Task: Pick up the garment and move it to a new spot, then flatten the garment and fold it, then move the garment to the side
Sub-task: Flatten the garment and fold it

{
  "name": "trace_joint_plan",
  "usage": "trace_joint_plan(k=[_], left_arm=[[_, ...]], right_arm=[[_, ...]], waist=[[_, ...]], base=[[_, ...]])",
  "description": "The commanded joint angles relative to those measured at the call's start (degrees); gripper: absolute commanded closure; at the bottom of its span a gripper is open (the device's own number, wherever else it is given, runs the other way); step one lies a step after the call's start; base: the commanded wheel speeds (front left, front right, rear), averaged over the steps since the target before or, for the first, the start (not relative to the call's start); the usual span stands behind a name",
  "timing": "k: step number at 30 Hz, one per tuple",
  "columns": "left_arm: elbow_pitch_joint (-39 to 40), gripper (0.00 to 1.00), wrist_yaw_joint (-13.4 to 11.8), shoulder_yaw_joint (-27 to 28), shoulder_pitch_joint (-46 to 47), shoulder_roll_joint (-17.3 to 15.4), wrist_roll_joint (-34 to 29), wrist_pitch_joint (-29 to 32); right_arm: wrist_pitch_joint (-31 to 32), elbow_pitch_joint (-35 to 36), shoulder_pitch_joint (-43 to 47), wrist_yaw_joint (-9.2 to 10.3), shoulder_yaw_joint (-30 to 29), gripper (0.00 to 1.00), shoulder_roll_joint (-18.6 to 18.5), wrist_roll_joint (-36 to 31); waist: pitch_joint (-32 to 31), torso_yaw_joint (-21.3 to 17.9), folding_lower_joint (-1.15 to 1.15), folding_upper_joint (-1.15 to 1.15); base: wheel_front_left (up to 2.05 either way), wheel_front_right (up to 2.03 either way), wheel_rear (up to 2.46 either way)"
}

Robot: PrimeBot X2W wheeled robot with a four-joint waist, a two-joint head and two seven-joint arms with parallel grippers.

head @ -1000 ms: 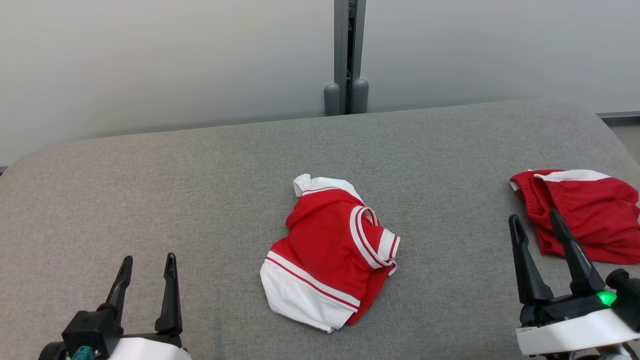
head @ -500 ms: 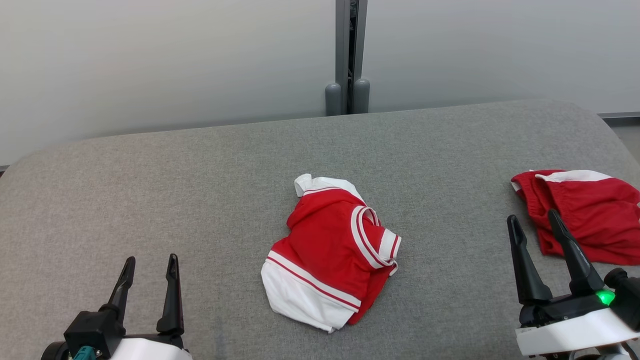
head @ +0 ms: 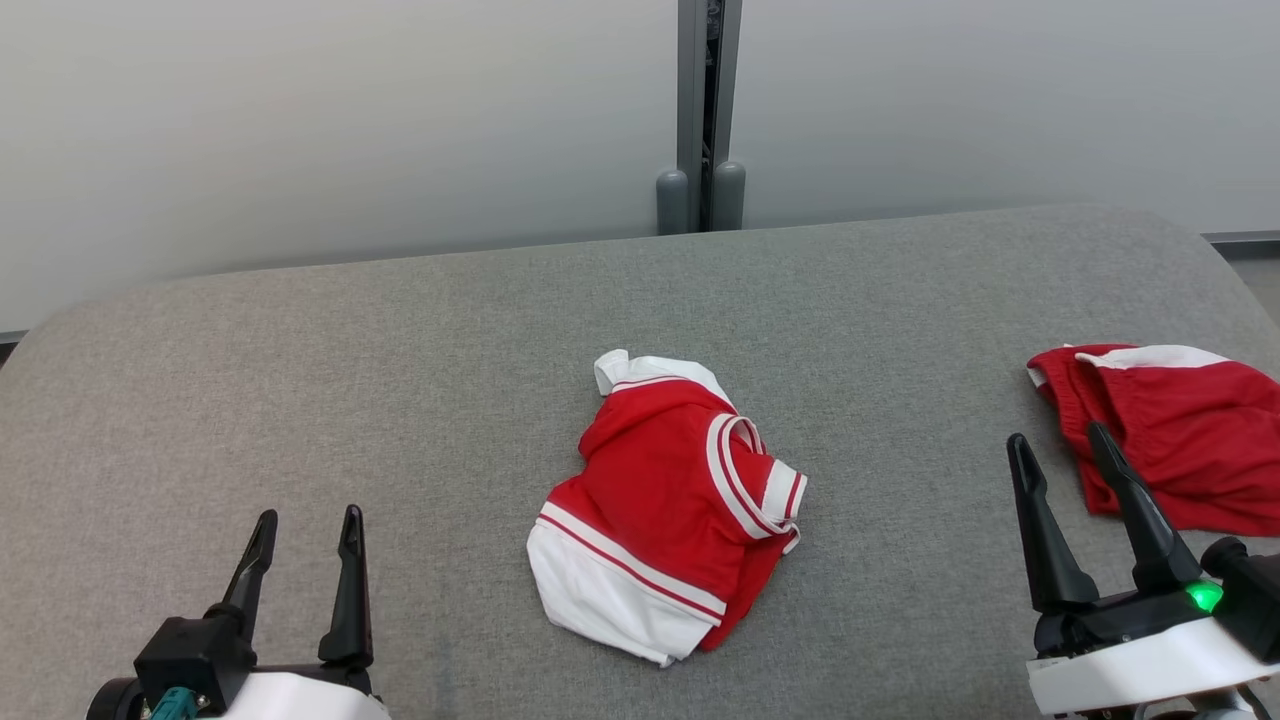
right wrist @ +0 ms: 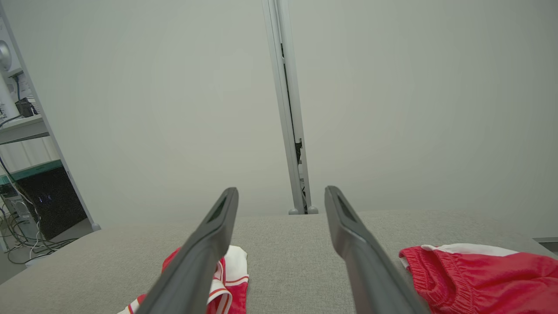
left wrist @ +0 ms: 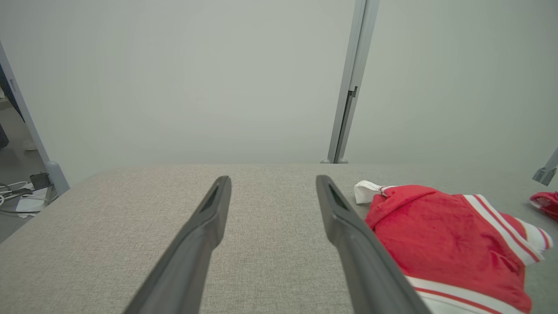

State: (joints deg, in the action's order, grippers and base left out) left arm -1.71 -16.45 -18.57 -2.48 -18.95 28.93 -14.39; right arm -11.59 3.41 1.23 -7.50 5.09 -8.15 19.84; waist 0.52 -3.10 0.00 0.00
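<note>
A crumpled red garment (head: 665, 500) with white stripes and a white panel lies in a heap at the middle of the grey padded table (head: 400, 380). My left gripper (head: 310, 515) is open at the near left, well clear of it, with nothing between its fingers. The left wrist view has the garment (left wrist: 444, 235) just right of that gripper (left wrist: 271, 179). My right gripper (head: 1055, 435) is open at the near right, also holding nothing. In the right wrist view the garment (right wrist: 226, 279) peeks out behind the right gripper (right wrist: 281, 189).
A second red piece of clothing with a white band (head: 1170, 430) lies at the table's right edge, just beyond my right gripper, and appears too in the right wrist view (right wrist: 479, 270). A pale partition wall with a grey post (head: 708, 110) stands behind the table.
The head view has shifted slightly, so everything sits a little lower in the picture. The garments lie as before and both grippers stay open.
</note>
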Motion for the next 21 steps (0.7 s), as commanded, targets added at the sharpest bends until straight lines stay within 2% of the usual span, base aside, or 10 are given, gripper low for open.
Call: trace_joint_plan(k=[1,7,11,16,21], left_arm=[[-0.1,0.00,0.2,0.1,0.8,-0.2,0.4,-0.1],[-0.3,0.00,0.0,-0.3,1.2,-0.1,0.4,0.1],[-0.2,0.00,0.0,-0.4,1.8,-0.1,0.4,0.3],[-0.4,0.00,0.3,-0.7,2.3,0.2,0.7,0.4],[-1.0,0.00,0.7,-1.0,3.2,0.5,1.1,0.4]], right_arm=[[0.3,0.1,0.4,0.00,0.0,0.00,-0.5,0.3],[1.1,0.0,0.5,0.00,-0.3,0.00,-0.2,-0.2],[2.7,0.5,0.1,0.00,1.7,0.00,-0.2,1.0],[6.6,-0.5,-0.1,-0.01,6.6,0.00,-0.5,3.1],[15.7,-3.8,0.0,-0.01,14.3,0.00,-1.5,7.1]], waist=[[0.0,0.0,0.00,0.00],[-0.1,0.5,0.00,0.00],[-0.1,1.0,0.00,0.00],[0.2,2.6,0.00,0.00],[0.4,5.0,0.00,0.00]], base=[[0.00,0.00,0.00],[0.00,0.00,0.00],[0.00,0.00,0.00],[0.00,0.00,0.00],[0.00,0.00,0.00]])
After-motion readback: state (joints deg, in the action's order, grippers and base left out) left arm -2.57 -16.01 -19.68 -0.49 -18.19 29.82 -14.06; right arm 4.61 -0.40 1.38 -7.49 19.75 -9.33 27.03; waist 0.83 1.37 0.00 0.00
